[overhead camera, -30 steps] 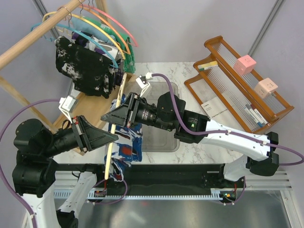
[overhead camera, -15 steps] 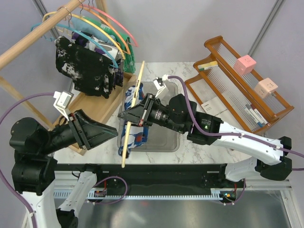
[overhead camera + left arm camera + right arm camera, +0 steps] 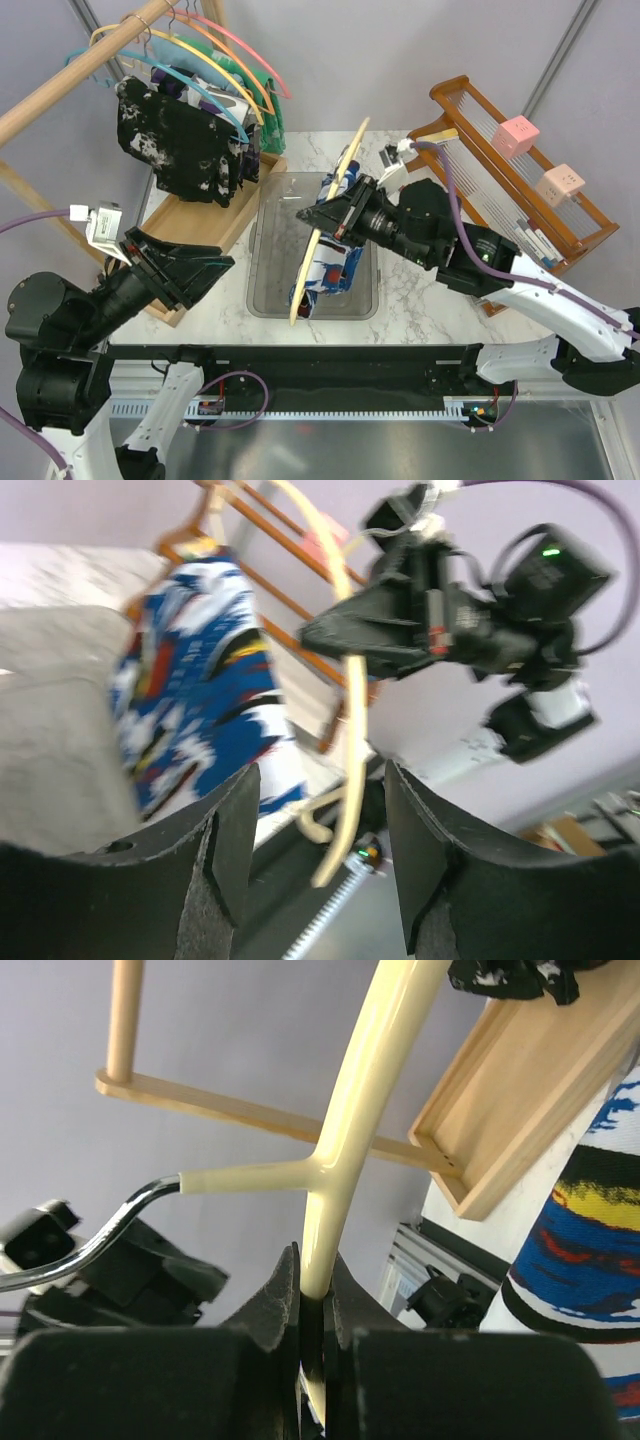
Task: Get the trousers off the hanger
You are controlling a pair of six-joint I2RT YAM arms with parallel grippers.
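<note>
The right gripper (image 3: 315, 1295) pinches the smooth, curved cream hanger (image 3: 370, 1070); soft printed trousers (image 3: 330, 262) drape from it; left gripper (image 3: 322, 780) spread, empty

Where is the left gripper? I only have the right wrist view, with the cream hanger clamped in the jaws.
Observer: The left gripper is open and empty. It sits to the left of the clear bin, apart from the trousers.
Operator: Are the trousers off the hanger yet?
Observer: No. They hang from the hanger, which the right gripper holds tilted over the clear bin.
</note>
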